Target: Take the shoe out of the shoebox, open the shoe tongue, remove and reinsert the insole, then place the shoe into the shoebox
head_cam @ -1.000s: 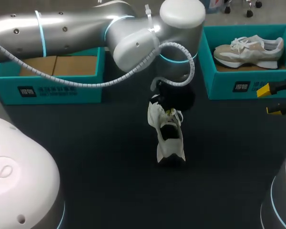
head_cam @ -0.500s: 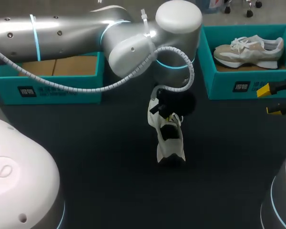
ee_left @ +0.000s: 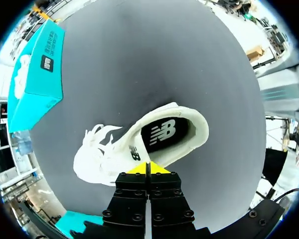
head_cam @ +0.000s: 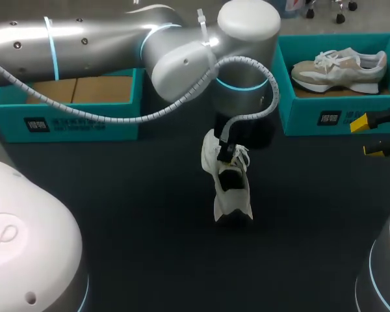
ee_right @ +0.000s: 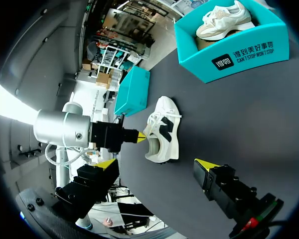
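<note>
A white shoe [head_cam: 231, 192] stands on its sole in the middle of the black table, its dark insole [ee_left: 162, 134] showing in the opening. My left arm comes across from the left. Its gripper [head_cam: 232, 155] is shut, the yellow tips [ee_left: 148, 168] pressed together at the shoe's side collar [ee_left: 139, 144]; I cannot tell whether any fabric is pinched. In the right wrist view this left gripper [ee_right: 139, 137] touches the white shoe [ee_right: 162, 132]. My right gripper [head_cam: 367, 136] hangs open at the table's right edge, nothing between its fingers [ee_right: 205, 164].
A teal shoebox [head_cam: 65, 120] with only cardboard inside stands at the back left. Another teal shoebox [head_cam: 325, 117] at the back right holds a beige shoe [head_cam: 341, 68]. The dark tabletop lies bare in front of the white shoe.
My left arm's wrist has turned a little and its cable has swung to the right. The gripper stays at the shoe, which has not moved. The right gripper is still.
</note>
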`<state>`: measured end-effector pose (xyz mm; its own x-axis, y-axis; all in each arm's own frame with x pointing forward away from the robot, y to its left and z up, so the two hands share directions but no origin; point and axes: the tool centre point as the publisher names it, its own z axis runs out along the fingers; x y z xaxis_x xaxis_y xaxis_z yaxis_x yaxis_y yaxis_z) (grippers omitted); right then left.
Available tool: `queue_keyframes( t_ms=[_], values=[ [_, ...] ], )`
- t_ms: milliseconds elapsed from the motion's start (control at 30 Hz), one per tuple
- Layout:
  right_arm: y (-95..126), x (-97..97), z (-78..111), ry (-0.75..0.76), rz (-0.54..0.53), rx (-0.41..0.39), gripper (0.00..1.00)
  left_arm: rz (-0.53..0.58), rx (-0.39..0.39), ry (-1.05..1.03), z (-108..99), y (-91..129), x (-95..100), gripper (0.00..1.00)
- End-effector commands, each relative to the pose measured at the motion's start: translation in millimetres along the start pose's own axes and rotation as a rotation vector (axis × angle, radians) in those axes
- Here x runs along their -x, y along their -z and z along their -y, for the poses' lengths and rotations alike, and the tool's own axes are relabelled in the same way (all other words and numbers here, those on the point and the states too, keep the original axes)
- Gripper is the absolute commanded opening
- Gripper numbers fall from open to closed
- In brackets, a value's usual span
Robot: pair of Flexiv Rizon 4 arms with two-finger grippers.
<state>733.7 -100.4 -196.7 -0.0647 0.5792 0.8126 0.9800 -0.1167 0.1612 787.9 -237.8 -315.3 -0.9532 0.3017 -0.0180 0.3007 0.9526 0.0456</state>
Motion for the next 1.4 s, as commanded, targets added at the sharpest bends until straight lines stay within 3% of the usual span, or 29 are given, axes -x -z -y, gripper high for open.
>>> queue_keyframes(
  t_ms=[33,200,233,300,400,467,567,633,733,767,833,1067,1200,1267,1400],
  values=[
    [0,-0.8,1.3,-0.001,0.004,0.001,1.0,0.027,-0.013,0.071,12,2,-15.3,0.0],
    [0,-0.8,1.3,-0.001,0.004,0.001,1.0,0.054,-0.018,0.053,15,10,-26.6,0.01],
    [0,-0.8,1.3,-0.001,0.004,0.001,1.0,0.06,-0.022,0.05,16,11,-29.6,0.18],
    [0,-0.8,1.3,-0.001,0.004,0.001,1.0,0.075,-0.023,0.055,19,11,-34.5,0.35],
    [0,-0.8,1.3,-0.001,0.004,0.001,1.0,0.07,-0.035,0.069,21,12,-40.7,0.5],
    [0,-0.8,1.3,-0.001,0.004,0.001,1.0,0.069,-0.032,0.08,23,13,-45.2,0.8],
    [0,-0.8,1.3,-0.001,0.004,0.001,1.0,0.063,-0.045,0.097,29,10,-51.5,0.87],
    [0,-0.8,1.3,-0.001,0.004,0.001,1.0,0.078,-0.034,0.125,34,5,-54.5,0.88],
    [0,-0.8,1.3,-0.001,0.004,0.001,1.0,0.067,-0.089,0.144,41,-6,-57.1,0.92],
    [0,-0.8,1.3,-0.001,0.004,0.001,1.0,0.094,-0.062,0.168,44,-11,-58.3,0.92],
    [0,-0.8,1.3,-0.001,0.004,0.001,1.0,0.094,-0.076,0.198,48,-17,-60.8,0.87],
    [0,-0.8,1.3,-0.001,0.004,0.001,1.0,0.064,-0.1,0.262,50,-34,-71.4,0.86],
    [0,-0.8,1.3,-0.001,0.004,0.001,1.0,0.088,-0.08,0.31,49,-41,-76.9,0.68],
    [0,-0.8,1.3,-0.001,0.004,0.001,1.0,0.102,-0.085,0.333,49,-45,-78.8,0.64],
    [0,-0.8,1.3,-0.001,0.004,0.001,1.0,0.077,-0.094,0.35,47,-55,-80.1,0.7]
  ],
)
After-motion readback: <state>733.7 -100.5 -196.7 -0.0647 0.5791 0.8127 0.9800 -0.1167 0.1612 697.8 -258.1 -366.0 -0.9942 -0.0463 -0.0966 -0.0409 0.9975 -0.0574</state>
